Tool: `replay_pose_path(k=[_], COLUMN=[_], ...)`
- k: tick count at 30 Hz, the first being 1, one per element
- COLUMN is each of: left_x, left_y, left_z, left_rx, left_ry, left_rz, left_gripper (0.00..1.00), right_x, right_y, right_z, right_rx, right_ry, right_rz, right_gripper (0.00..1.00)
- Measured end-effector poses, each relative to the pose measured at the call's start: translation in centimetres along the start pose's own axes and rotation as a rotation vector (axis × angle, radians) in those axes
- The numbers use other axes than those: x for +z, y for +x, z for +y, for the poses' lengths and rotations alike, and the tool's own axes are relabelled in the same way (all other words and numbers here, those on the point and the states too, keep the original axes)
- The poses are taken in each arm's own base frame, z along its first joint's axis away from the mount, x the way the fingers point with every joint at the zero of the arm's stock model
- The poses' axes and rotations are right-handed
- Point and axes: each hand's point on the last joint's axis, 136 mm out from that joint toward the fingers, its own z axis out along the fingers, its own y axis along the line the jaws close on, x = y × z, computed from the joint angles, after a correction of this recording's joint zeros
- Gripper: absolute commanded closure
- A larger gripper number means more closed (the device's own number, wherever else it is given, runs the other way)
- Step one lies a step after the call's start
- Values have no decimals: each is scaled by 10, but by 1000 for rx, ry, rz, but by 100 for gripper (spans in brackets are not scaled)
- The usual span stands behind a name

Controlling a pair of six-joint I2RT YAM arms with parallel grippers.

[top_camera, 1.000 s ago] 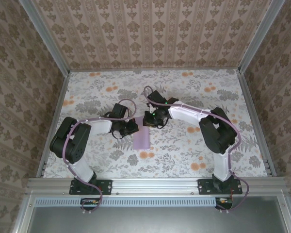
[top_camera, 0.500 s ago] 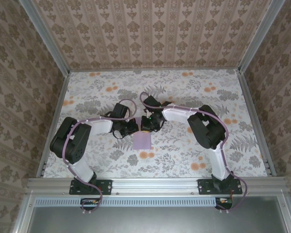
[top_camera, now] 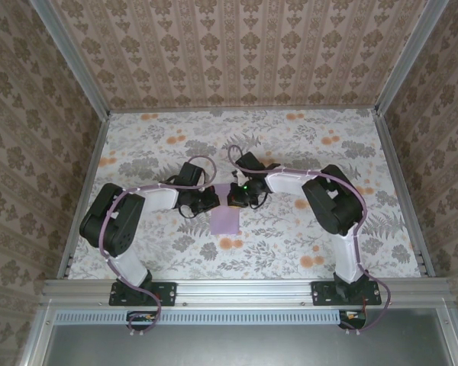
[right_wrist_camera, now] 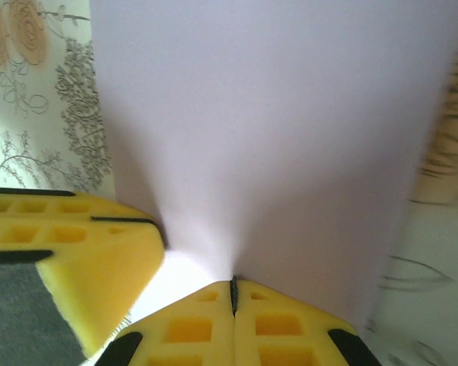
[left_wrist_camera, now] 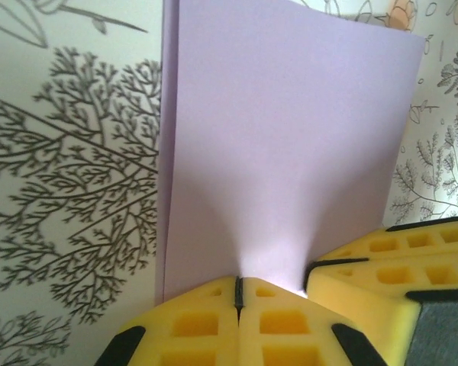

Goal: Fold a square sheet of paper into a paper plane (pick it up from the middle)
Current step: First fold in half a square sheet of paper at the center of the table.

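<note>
The square sheet of paper (top_camera: 226, 221) is plain lilac and lies folded into a narrow rectangle on the floral cloth, two layers showing at its left edge (left_wrist_camera: 166, 152). It has no paper plane shape. My left gripper (top_camera: 211, 200) and right gripper (top_camera: 237, 197) meet over its middle. In the left wrist view the yellow left gripper (left_wrist_camera: 237, 282) is shut on the sheet, with the right fingers (left_wrist_camera: 382, 263) beside it. In the right wrist view the right gripper (right_wrist_camera: 233, 284) is shut on the paper (right_wrist_camera: 267, 130) too, next to the left fingers (right_wrist_camera: 84, 244).
The floral tablecloth (top_camera: 305, 145) covers the table inside papered walls. An aluminium rail (top_camera: 244, 288) runs along the near edge, with posts at the back corners. Both arms bend inward toward the middle.
The right gripper has come down beside the left gripper and shut on the paper. The visible part of the sheet has stayed about as long. The left arm has stayed put.
</note>
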Motion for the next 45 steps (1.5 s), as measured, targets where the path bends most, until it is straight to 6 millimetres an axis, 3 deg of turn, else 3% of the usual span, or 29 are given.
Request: replay_pose_path(k=[6, 10, 14, 21, 29, 35, 40, 42, 45], left_x=[2, 2, 1, 1, 1, 1, 2, 2, 2], left_y=[1, 1, 0, 0, 1, 1, 1, 1, 1], left_z=[1, 0, -1, -1, -1, -1, -1, -1, -1], left_rx=[6, 8, 10, 10, 10, 12, 12, 13, 12], left_ry=[12, 16, 18, 19, 17, 17, 17, 17, 17], left_rz=[-6, -10, -12, -12, -10, -10, -11, -12, -11], left_gripper=[100, 100, 100, 100, 100, 100, 100, 100, 100], right_x=[-20, -30, -33, -14, 4, -7, -28, -38, -42], right_y=[-6, -10, -14, -16, -21, -36, -57, -63, -59], right_z=[-26, -30, -9, 29, 8, -13, -33, -31, -11], right_rx=[29, 37, -11, -82, -41, 9, 46, 41, -5], right_ry=[14, 17, -26, -106, -101, -150, -125, -117, -125], right_rz=[-32, -57, -83, -60, -34, -57, -131, -163, -177], right_gripper=[100, 100, 100, 100, 100, 100, 100, 100, 100])
